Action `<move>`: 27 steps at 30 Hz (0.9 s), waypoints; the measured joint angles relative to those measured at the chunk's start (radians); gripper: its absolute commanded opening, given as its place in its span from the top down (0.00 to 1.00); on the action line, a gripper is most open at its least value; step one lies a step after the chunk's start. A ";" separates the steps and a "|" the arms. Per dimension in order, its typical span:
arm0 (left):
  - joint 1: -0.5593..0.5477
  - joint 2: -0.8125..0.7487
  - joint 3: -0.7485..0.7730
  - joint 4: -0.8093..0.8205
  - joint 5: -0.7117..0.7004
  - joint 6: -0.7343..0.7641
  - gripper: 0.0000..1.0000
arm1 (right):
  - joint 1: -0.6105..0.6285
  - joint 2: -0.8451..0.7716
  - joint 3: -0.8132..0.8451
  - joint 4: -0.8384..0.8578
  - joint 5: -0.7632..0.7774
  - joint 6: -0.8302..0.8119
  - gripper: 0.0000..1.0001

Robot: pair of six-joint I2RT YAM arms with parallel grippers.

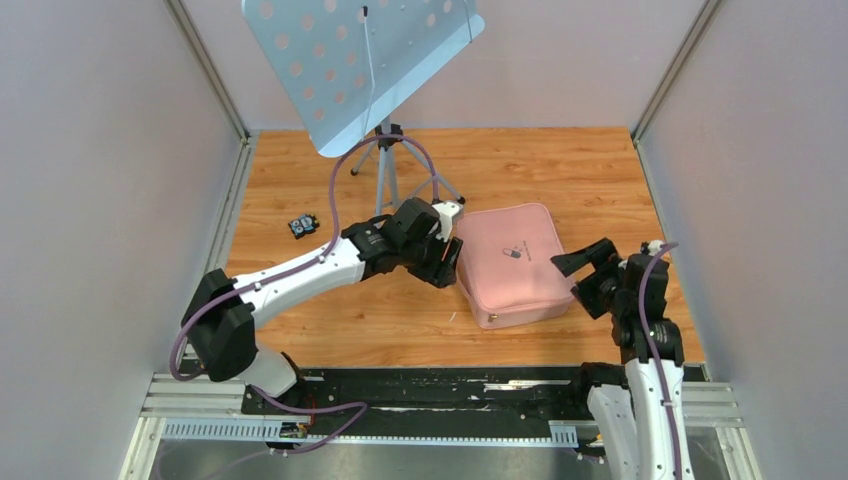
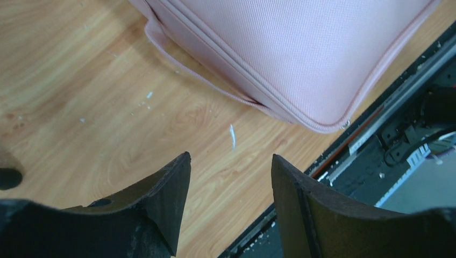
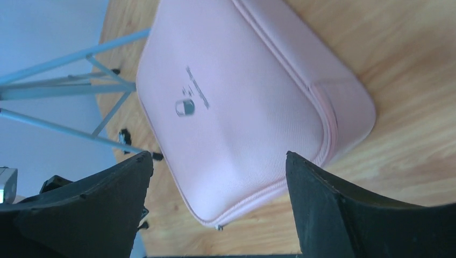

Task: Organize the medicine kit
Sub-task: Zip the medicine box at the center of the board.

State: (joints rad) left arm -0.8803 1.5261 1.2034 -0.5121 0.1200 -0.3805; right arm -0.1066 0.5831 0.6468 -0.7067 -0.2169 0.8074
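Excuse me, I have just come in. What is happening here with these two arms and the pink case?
Two robot arms flank a pink medicine kit, which lies closed on the wooden table. The left arm is at its left edge and the right arm at its right edge. Both have their jaws open and hold nothing. In the wrist views neither touches the case. A music stand stands behind it.

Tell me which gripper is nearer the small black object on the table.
Left. The left gripper is right of the small black object, at the medicine kit's left edge; the right gripper is beyond the kit, at its right edge.
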 measured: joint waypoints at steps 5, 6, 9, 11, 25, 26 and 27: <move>-0.042 -0.067 -0.108 0.063 0.015 -0.044 0.35 | 0.014 -0.105 -0.177 -0.011 -0.132 0.163 0.20; -0.051 -0.070 -0.123 0.074 0.020 -0.053 0.35 | 0.014 -0.113 -0.198 -0.007 -0.155 0.186 0.22; -0.080 -0.069 -0.154 0.104 0.034 -0.082 0.35 | 0.014 -0.127 -0.250 0.052 -0.210 0.252 0.30; -0.095 -0.063 -0.158 0.119 0.040 -0.095 0.36 | 0.020 -0.126 -0.275 0.092 -0.241 0.282 0.33; -0.114 -0.031 -0.158 0.192 0.054 -0.133 0.37 | 0.028 -0.292 -0.263 -0.100 -0.176 0.296 0.28; -0.114 -0.031 -0.158 0.194 0.054 -0.135 0.37 | 0.028 -0.302 -0.261 -0.118 -0.172 0.295 0.28; -0.114 -0.031 -0.158 0.195 0.054 -0.136 0.37 | 0.028 -0.312 -0.261 -0.134 -0.169 0.295 0.28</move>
State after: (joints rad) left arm -0.9939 1.4952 1.0454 -0.3168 0.1738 -0.5163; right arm -0.0788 0.2710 0.3862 -0.8402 -0.3862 1.1027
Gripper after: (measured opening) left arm 0.631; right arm 0.716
